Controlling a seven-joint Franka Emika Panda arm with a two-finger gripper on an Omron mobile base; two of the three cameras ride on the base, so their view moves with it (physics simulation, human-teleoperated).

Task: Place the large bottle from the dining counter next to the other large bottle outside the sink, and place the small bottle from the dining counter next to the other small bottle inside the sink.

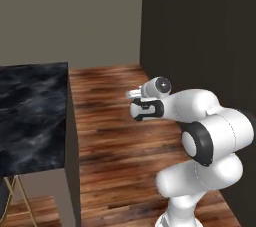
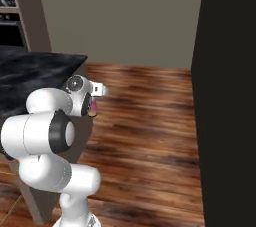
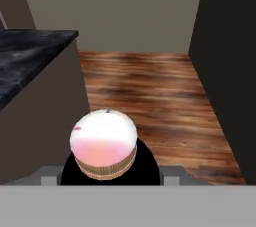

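Note:
My gripper (image 3: 107, 172) is shut on the large bottle (image 3: 103, 143). From above, the bottle shows a whitish-pink domed top with a tan ribbed ring. In the right base view a pink sliver of the large bottle (image 2: 93, 109) peeks out below the hand, at the gripper (image 2: 92, 105). The arm is folded close to its body, the gripper (image 1: 142, 109) hanging over wooden floor just right of the dining counter (image 1: 30, 116). The counter's black marble top (image 2: 35, 68) ends beside the hand, and its corner (image 3: 30, 51) lies at the upper left. The sink, the small bottle and the other bottles are out of view.
Wooden floor (image 1: 115, 121) stretches ahead to a grey wall. A tall dark cabinet face (image 2: 227, 96) stands close on the right. An oven front (image 2: 10, 21) sits in the far left corner. A stool's legs (image 1: 17, 196) show under the counter's near end.

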